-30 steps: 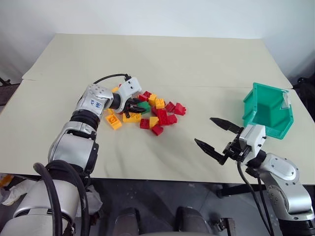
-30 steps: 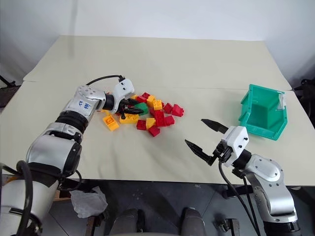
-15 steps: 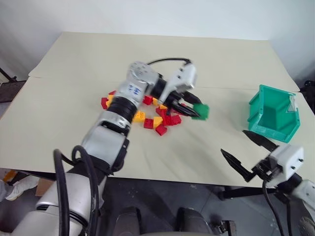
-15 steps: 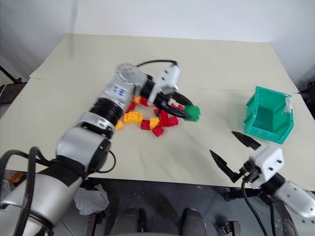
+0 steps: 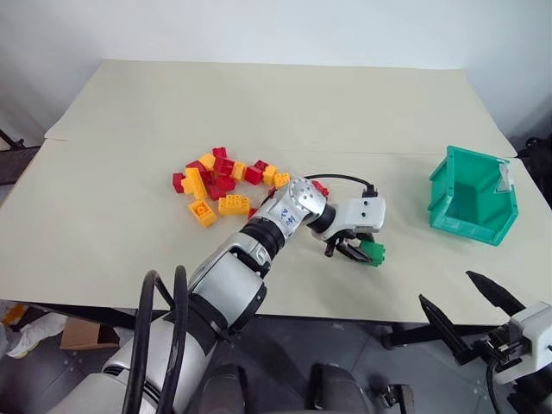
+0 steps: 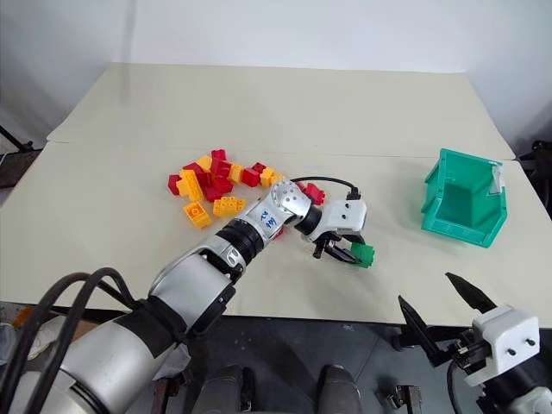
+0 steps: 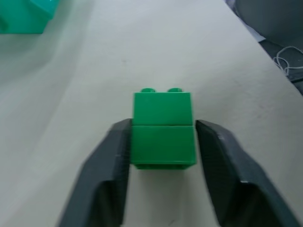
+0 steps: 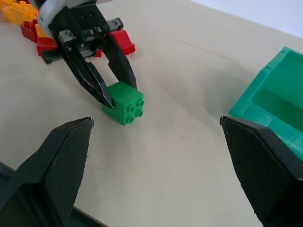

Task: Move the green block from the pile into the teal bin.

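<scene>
One green block [image 5: 373, 252] lies on the tabletop [image 5: 259, 103] between the pile [image 5: 216, 177] and the teal bin [image 5: 496, 226]. The left tool [image 5: 358, 253] flanks it; whether it pinches or has let go, I cannot tell. The right tool [image 5: 447, 289] hangs near, spread wide, likely for a handover.

Flat beige tabletop [image 5: 285, 103], a seam running across its width. Directly on it: a loose pile of red, yellow and orange studded plastic bricks [image 5: 220, 177]; one small green studded plastic block [image 5: 373, 252] near the front edge; a teal open-topped plastic bin [image 5: 473, 205] at the right side.
</scene>
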You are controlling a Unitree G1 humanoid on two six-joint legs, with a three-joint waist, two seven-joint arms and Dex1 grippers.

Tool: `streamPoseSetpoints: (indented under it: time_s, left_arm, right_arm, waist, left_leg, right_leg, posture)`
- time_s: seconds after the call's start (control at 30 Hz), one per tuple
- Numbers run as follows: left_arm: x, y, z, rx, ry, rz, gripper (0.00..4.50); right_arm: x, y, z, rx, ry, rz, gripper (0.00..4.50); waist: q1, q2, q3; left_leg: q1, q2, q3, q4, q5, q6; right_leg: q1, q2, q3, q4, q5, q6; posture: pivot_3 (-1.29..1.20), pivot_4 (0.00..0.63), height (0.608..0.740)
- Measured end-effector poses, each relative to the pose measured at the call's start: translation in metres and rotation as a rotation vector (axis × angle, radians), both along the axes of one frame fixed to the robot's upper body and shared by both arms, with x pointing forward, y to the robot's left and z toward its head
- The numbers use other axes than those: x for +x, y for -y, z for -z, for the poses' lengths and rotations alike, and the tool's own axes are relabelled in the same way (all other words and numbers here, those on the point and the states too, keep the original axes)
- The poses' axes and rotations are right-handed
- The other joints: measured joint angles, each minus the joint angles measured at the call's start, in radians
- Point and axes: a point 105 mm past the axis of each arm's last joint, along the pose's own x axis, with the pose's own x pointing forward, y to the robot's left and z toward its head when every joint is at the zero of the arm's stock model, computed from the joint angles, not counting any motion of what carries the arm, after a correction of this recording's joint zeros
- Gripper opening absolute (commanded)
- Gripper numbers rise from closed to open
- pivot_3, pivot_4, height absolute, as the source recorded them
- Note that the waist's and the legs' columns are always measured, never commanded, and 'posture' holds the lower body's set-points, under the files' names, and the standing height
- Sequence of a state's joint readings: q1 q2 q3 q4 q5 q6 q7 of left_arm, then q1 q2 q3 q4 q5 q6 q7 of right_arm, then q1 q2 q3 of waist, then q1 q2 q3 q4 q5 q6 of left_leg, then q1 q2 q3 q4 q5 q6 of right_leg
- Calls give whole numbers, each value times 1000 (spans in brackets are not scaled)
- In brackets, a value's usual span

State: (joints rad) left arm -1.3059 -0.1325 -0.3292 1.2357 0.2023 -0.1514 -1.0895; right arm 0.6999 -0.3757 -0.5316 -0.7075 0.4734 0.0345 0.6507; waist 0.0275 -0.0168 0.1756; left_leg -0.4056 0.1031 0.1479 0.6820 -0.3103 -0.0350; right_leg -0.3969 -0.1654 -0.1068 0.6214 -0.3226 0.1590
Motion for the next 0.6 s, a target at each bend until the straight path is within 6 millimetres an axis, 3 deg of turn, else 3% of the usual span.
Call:
streamPoseSetpoints:
  time_s: [0.13,0.3,0.43,0.53,0.6]
  left_arm:
    - [1,-2,-11,-83,-51,-2,4364]
    - [0,-17,-38,-258,-129,62,4453]
    - [20,-85,-55,-436,-119,17,4453]
    - [25,-132,-51,-473,-49,-27,4453]
    - [23,-153,-46,-510,-51,-46,4453]
  right_arm:
    - [-5,5,0,-12,6,-4,4500]
    - [-5,14,-1,-38,-12,-22,4500]
    - [2,17,-6,-63,-55,-123,4500]
    - [17,20,-10,-71,-86,-184,4500]
    - [29,17,-12,-96,-115,-243,4500]
  waist:
    - [-1,0,0]
    - [-2,2,-1]
    - [-24,4,-1]
    - [-25,4,-1]
    - [-22,4,-1]
  left_leg:
    - [0,0,0,0,0,0]
    - [0,0,0,0,0,0]
    - [3,1,-1,0,0,0]
    - [3,0,-1,1,0,0]
    - [2,0,-1,2,0,0]
  right_leg:
    - [0,0,0,0,0,0]
    - [0,0,0,0,0,0]
    - [0,0,0,5,0,-1]
    - [1,0,0,6,0,-1]
    - [2,0,0,5,0,0]
  posture:
    - [0,150,740]
    - [0,150,740]
    - [0,150,740]
    - [0,150,740]
    - [0,150,740]
